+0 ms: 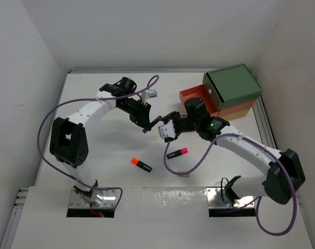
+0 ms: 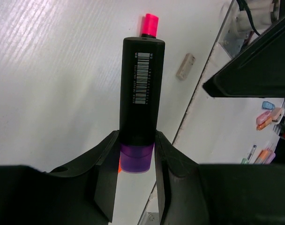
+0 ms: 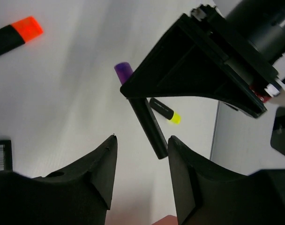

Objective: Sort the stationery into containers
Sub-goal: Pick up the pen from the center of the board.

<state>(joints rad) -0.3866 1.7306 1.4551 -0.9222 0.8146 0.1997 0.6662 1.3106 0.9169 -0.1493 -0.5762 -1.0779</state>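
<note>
You had bright, even overhead light in the top view; the white counter nearly washed out, and shadows on it were faint. In the left wrist view the purple-capped highlighter showed a sharp barcode, while the left gripper was dark and soft. In the right wrist view broad grey shadows crossed the middle.

White table: drawer stack at 2 o'clock corner. Pink-capped highlighter at 5 o'clock of centre, orange-capped highlighter at 7. Grey eraser at 6, by near edge.
</note>
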